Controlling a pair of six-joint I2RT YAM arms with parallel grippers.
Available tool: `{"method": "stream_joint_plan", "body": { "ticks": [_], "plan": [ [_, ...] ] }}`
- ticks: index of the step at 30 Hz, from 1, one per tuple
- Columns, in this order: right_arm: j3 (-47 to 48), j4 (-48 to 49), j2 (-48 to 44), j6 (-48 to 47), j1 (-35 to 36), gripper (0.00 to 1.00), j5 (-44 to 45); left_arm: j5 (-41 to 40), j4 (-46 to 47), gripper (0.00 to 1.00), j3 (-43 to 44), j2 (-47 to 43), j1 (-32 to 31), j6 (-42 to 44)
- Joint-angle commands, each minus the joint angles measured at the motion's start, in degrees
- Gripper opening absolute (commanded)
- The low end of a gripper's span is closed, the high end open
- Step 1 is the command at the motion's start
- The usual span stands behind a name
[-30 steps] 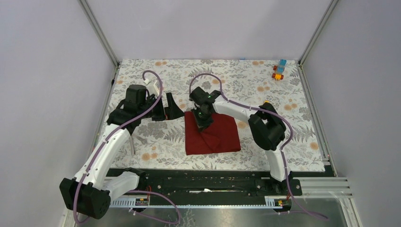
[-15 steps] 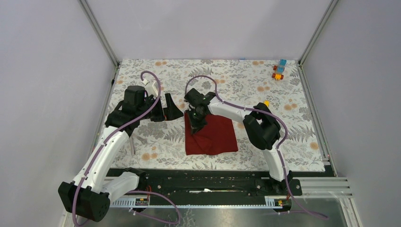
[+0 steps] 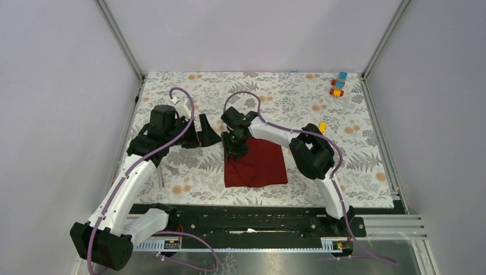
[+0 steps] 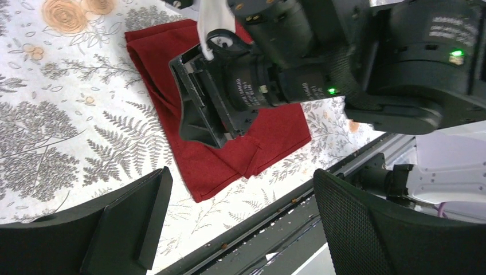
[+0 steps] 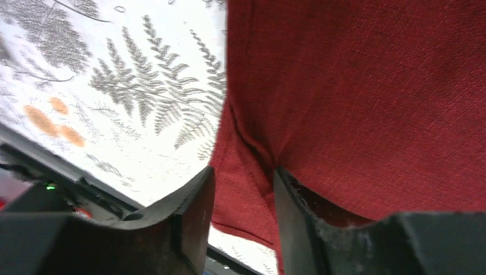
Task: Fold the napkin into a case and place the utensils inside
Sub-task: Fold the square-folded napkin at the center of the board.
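Your right end effector point(image 5: 243, 172) sits low over the left edge of the napkin point(image 3: 263, 166), its fingers a little apart, with a pinched crease of cloth running into the gap. The napkin lies folded near the middle of the floral worktop point(image 3: 286, 97). Your left end effector point(image 4: 240, 177) hovers just beside it, spread wide and holding nothing.

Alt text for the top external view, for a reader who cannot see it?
Seen from above, the right gripper sits low at the left edge of a partly folded dark red napkin on a floral tablecloth. The left gripper hovers open just left of it. Small toy blocks sit at the far right corner.
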Motion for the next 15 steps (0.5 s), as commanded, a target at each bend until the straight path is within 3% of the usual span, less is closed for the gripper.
{"method": "stream_joint_plan", "body": {
  "ticks": [1, 4, 9, 12, 15],
  "plan": [
    [-2.27, 7.11, -8.90, 5.21, -1.51, 0.57, -5.86, -4.63, 1.54, 0.99, -2.20, -3.51, 0.22, -1.19],
    [-9.46, 13.15, -14.54, 7.47, -4.45, 0.67, -13.76, -5.47, 2.87, 0.99, -4.65, -4.07, 0.24, -3.21],
    [-26.03, 19.32, -24.15, 7.54, -10.77, 0.70, -17.63, 1.53, 7.80, 0.99, -9.44, -1.67, 0.19, -7.14],
    [-37.72, 28.45, -29.35, 8.90, -15.46, 0.70, -22.15, 4.01, 10.53, 0.99, -11.67, -2.09, 0.19, -9.18],
    [-44.11, 34.33, -31.07, 9.21, -16.69, 0.79, -26.36, 4.97, 10.47, 0.99, -11.82, -2.23, 0.15, -9.49]
  ]
}}
